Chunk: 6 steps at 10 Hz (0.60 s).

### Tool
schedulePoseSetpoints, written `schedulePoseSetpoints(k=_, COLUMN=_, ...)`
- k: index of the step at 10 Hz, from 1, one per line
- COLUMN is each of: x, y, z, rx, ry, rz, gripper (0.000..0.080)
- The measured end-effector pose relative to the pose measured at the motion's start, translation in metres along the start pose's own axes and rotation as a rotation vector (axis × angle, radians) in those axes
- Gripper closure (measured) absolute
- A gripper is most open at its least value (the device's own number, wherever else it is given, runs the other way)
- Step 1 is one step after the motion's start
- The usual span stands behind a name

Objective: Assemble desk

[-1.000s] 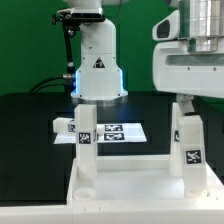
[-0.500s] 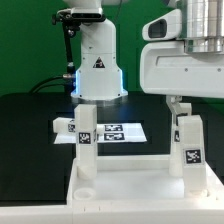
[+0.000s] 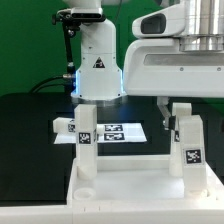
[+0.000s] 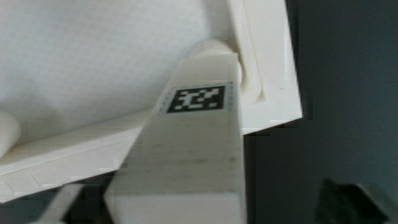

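The desk's white tabletop panel (image 3: 130, 182) lies rim-up at the front. Two tagged white legs stand upright in its back corners, one on the exterior view's left (image 3: 87, 140) and one on the right (image 3: 187, 145). A third stands upright in front of the right one, and a fourth leg (image 3: 65, 125) lies on the black mat behind. My gripper (image 3: 175, 112) hangs over the top of the right leg. In the wrist view that leg (image 4: 178, 160) rises between my gripper's (image 4: 210, 205) dark fingers (image 4: 63, 205). It stands close to one finger, with a gap to the other. The jaws are open and hold nothing.
The marker board (image 3: 118, 131) lies flat on the black mat behind the tabletop. The white robot base (image 3: 97, 70) with its triangle logo stands at the back centre. A green wall closes the scene behind.
My hand has slid toward the exterior view's left above the right leg. All three upright legs have stayed in place.
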<state>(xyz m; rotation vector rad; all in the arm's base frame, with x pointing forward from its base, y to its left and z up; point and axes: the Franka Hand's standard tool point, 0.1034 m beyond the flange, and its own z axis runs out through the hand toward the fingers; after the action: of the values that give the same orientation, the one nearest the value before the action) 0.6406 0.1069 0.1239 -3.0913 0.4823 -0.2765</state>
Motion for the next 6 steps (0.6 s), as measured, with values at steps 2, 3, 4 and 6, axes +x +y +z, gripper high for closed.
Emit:
schedulePoseSetpoints(k=2, x=-0.0002, y=-0.0002, z=0.0001, rx=0.001, ry=-0.001, rz=0.123, gripper=0.0515)
schedulePoseSetpoints(k=3, x=-0.0003, y=-0.0001, z=0.0002, rx=0.002, ry=-0.001, rz=0.203, gripper=0.0515)
schedulePoseSetpoints(k=4, x=-0.0005, y=0.0002, z=0.0005, rx=0.001, ry=-0.003, rz=0.271, gripper=0.0515)
schedulePoseSetpoints(k=6, x=-0.0032, y=-0.0008, z=0.0013, rx=-0.009, ry=-0.019, rz=0.582, gripper=0.0515)
